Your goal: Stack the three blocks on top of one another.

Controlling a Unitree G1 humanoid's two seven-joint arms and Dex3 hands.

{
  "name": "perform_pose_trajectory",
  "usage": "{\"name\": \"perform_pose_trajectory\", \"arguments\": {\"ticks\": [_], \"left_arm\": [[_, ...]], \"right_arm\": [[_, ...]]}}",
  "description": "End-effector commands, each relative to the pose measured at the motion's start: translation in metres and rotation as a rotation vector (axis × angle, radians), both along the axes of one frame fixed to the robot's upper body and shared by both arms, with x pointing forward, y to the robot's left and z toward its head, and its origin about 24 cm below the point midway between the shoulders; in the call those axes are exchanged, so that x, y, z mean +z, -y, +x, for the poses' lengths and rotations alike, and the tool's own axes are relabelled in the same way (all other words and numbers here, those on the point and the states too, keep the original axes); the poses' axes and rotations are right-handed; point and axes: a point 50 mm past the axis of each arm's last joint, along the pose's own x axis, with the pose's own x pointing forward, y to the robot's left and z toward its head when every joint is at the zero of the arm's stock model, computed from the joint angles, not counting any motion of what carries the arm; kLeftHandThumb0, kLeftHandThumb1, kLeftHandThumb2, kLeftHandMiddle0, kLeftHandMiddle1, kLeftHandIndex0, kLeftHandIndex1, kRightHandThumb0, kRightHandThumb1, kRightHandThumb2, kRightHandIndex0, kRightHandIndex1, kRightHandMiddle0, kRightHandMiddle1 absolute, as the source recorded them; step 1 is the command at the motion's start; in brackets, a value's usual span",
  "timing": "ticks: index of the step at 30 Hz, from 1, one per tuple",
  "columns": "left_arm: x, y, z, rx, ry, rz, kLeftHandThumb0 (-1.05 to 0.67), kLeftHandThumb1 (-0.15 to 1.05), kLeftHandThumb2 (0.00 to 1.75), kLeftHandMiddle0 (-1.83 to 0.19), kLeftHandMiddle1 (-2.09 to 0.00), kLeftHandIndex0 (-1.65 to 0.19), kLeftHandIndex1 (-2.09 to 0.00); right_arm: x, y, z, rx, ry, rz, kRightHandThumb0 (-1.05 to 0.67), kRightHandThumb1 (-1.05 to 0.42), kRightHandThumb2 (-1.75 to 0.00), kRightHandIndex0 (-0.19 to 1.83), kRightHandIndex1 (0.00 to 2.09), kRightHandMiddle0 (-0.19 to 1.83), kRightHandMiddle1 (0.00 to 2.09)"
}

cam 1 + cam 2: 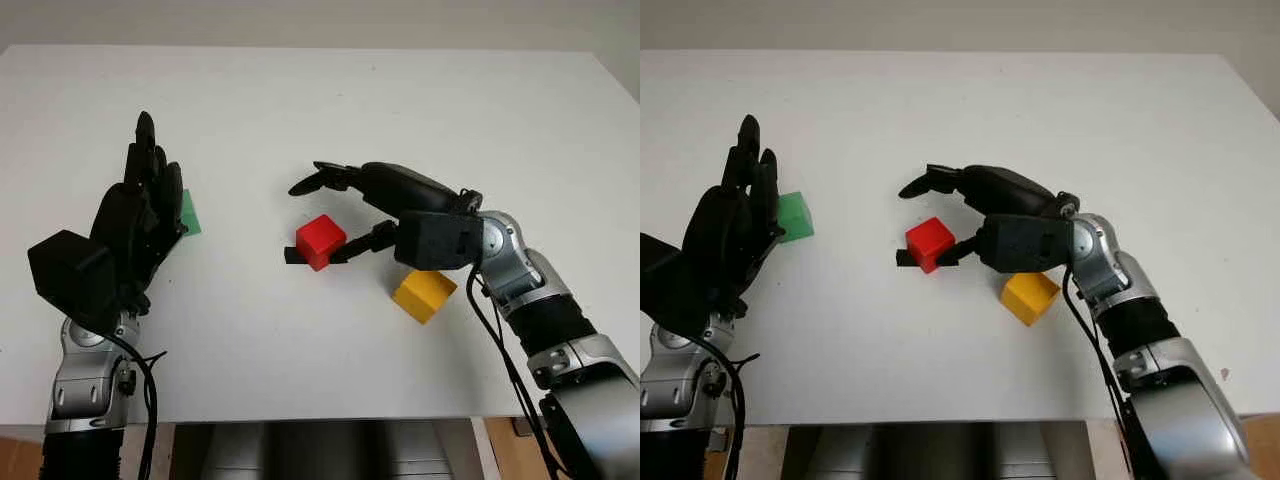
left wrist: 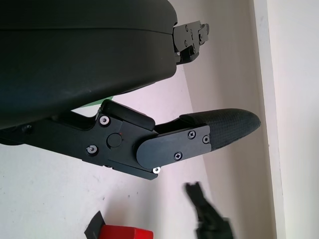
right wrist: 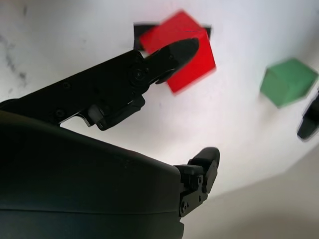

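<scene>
Bright, even light falls on the white table (image 1: 330, 120), leaving only soft, short shadows. In the right wrist view the red block (image 3: 182, 50) and green block (image 3: 288, 81) are motion-blurred.

Upper half of surface (image 1: 400, 100) open. Red block (image 1: 321, 241) at centre hemmed by right hand (image 1: 335, 215); yellow block (image 1: 424, 293) just beneath that wrist. Left hand (image 1: 140, 215) screens green block (image 1: 793, 216) at left.

Probably a lab: bare white table (image 1: 320, 110) against a plain wall (image 1: 320, 20).
</scene>
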Motion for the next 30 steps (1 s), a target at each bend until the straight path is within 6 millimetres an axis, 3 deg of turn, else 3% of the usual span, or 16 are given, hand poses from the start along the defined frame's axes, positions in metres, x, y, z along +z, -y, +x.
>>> {"name": "perform_pose_trajectory", "arguments": {"ticks": [1,7,11,20,25,30], "left_arm": [[0.003,0.001,-0.001,-0.006,0.015,0.003,-0.75,1.05,0.65,0.19,0.00,0.19,0.00],[0.003,0.001,0.000,-0.005,0.013,0.002,-0.76,1.05,0.66,0.19,0.00,0.19,0.00],[0.004,0.000,-0.001,0.003,0.018,-0.002,-0.77,1.05,0.64,0.19,0.00,0.19,0.00],[0.007,-0.001,0.000,-0.004,0.027,0.006,-0.77,1.05,0.65,0.19,0.00,0.19,0.00],[0.008,-0.001,0.000,-0.001,0.031,0.013,-0.78,1.05,0.66,0.19,0.00,0.19,0.00],[0.008,0.000,0.000,0.000,0.032,0.016,-0.78,1.05,0.67,0.19,0.00,0.19,0.00]], "right_arm": [[0.027,0.010,-0.002,-0.013,0.070,0.032,-0.57,-0.89,-0.06,0.01,0.04,0.17,0.27],[0.062,0.041,-0.016,-0.006,0.107,0.059,-0.58,-0.87,-0.05,0.13,0.10,0.27,0.26],[0.075,0.058,-0.030,-0.002,0.126,-0.052,-0.55,-0.82,-0.05,0.31,0.12,0.43,0.20],[0.071,0.086,-0.061,0.028,0.151,-0.345,-0.55,-0.81,-0.06,0.32,0.07,0.52,0.12],[0.074,0.087,-0.078,0.052,0.183,-0.470,-0.60,-0.82,-0.06,0.29,0.05,0.52,0.09],[0.067,0.083,-0.094,0.068,0.204,-0.539,-0.54,-0.78,-0.04,0.26,0.04,0.52,0.07]]}}
